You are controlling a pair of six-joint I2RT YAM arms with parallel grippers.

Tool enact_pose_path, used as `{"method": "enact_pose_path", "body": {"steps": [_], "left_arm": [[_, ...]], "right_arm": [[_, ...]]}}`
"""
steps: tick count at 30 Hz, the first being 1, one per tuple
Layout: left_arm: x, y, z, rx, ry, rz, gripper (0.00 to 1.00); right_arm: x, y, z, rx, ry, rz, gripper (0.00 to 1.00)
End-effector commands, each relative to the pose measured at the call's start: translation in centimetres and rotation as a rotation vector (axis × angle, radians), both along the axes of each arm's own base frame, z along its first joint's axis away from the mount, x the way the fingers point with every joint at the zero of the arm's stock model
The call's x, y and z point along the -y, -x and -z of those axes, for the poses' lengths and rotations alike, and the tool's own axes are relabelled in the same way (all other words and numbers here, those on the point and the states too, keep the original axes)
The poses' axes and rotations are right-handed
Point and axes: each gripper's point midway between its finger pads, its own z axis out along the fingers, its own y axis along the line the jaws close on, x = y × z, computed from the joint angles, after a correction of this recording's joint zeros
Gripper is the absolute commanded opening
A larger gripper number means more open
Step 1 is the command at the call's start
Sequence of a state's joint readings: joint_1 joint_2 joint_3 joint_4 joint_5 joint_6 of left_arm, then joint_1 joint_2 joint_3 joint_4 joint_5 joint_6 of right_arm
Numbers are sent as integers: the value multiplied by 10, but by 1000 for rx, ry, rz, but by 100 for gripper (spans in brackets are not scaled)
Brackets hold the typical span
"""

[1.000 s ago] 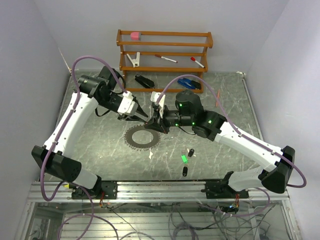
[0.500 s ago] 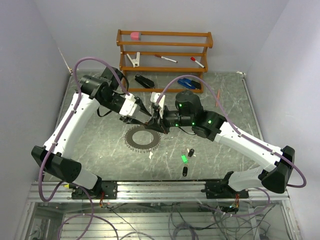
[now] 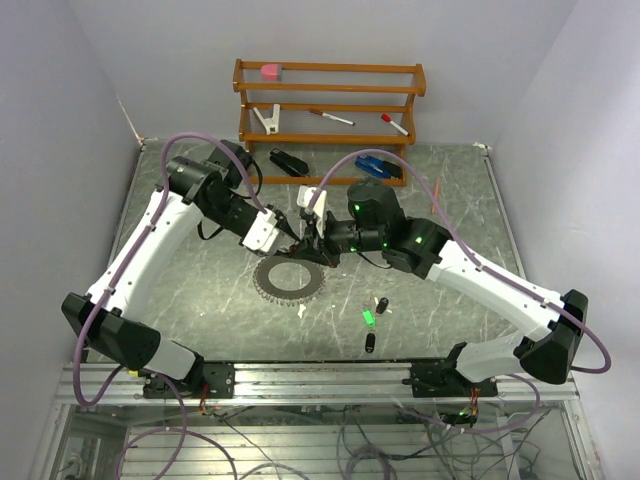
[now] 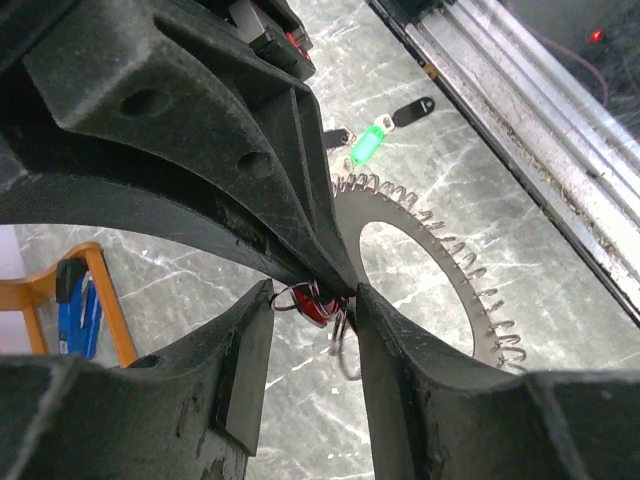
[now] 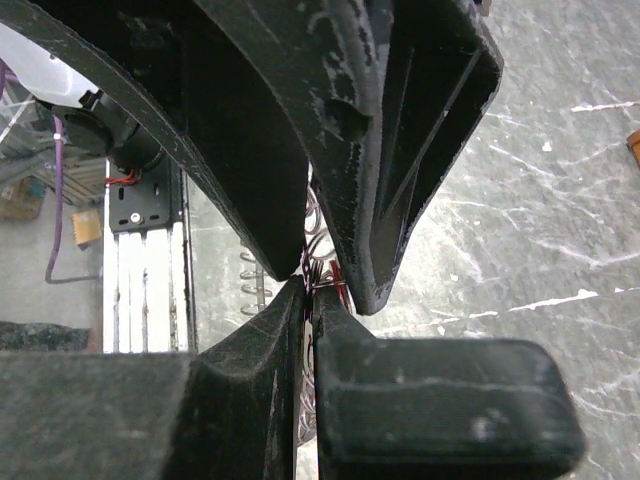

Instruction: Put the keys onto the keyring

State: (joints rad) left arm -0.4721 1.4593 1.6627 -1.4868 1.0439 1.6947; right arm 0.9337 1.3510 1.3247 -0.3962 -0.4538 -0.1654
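— Right fingers (image 5: 430, 400), what have they got?
— They are clenched on the red key (image 4: 315, 305), a tiny thing with a glossy plastic head and a loop of thin wire, held above the middle of the tabletop (image 3: 200, 290).
— And the left fingers (image 4: 400, 400)?
— Released: two matte black, scuffed pads standing apart on either side of that key.
— Where is the keyring (image 3: 260, 277)?
— It lies flat on the grey, white-veined tabletop, just below both pairs of fingers, a little toward the near edge. It is a thin silvery disc with a round hole and a rim of small wire coils.
— The other keys?
— The green key (image 3: 368, 318) and two black keys (image 3: 381, 304) lie apart from the ring, toward the near right of the tabletop.
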Motion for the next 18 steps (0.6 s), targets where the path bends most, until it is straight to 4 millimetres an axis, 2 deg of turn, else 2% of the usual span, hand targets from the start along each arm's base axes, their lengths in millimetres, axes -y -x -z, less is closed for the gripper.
{"method": "enact_pose_path", "body": {"steps": [1,6,18], "left_arm": [[-5,1,-3,88,-20,22,46],[-6,1,-9,119,-9,26,41],[-7,-4,-12,168,-20,27,36]], "right_arm": [[-4,0,-20,35,-47,-9,0],[-4,1,-18,34,-47,-7,0],[-4,1,-14,23,-42,-6,0]]}}
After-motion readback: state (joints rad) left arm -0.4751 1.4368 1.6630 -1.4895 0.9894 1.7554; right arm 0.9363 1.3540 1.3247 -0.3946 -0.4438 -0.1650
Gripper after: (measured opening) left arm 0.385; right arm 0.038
